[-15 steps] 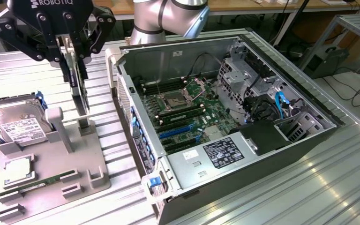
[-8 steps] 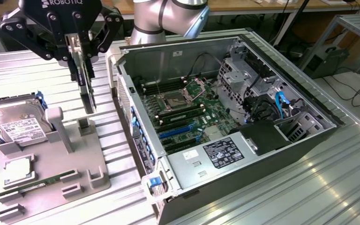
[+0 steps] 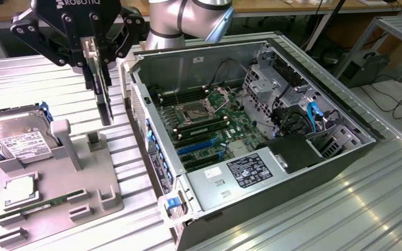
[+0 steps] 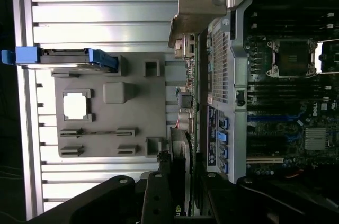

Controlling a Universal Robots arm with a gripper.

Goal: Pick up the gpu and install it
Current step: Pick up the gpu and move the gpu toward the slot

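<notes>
My gripper (image 3: 93,61) is shut on the gpu (image 3: 103,97), a thin dark card that hangs edge-down from the fingers. It is lifted above the grey parts fixture (image 3: 82,180), just to the exterior view's left of the open computer case (image 3: 187,63). In the wrist view the gpu (image 4: 192,102) shows edge-on, running from my gripper (image 4: 188,203) out to its silver bracket (image 4: 193,9), between the fixture (image 4: 137,110) and the case wall (image 4: 220,75). The motherboard's blue slots (image 3: 199,146) lie inside the case.
A silver hard drive (image 3: 18,138) with blue rails stands in the fixture. A processor chip (image 3: 19,189) and a green RAM stick (image 3: 42,206) lie there too. The case holds a power supply (image 3: 253,170) and drive cage (image 3: 271,86). Everything rests on a ribbed metal table (image 3: 341,209).
</notes>
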